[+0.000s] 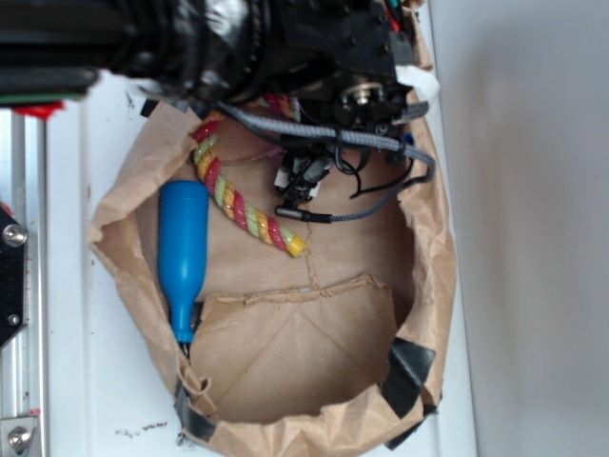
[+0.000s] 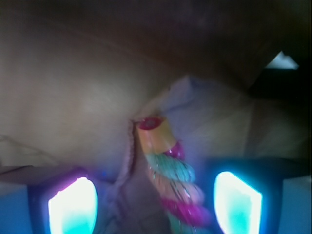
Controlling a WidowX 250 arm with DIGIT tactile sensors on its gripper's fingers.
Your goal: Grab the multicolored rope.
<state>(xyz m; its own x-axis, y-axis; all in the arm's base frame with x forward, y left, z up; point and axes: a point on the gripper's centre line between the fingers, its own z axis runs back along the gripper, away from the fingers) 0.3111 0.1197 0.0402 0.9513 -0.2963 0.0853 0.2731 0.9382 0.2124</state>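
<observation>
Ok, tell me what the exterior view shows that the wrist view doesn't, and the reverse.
Only the exterior view shows the blue-handled screwdriver, the grey cable and the whole torn paper bag. Only the wrist view shows the end effector with its glowing fingers open on either side of the rope. Both show the multicolored rope lying on brown paper.

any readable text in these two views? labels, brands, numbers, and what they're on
None readable in either view.
Blue-handled screwdriver: plain, no label showing.
Multicolored rope: no tag or print.
Brown paper bag: unprinted; its black tape patches are blank.
Robot arm and grey braided cable: no legible markings.
Wrist view: too blurred for any print; only the rope between the two glowing pads of the claw.
</observation>
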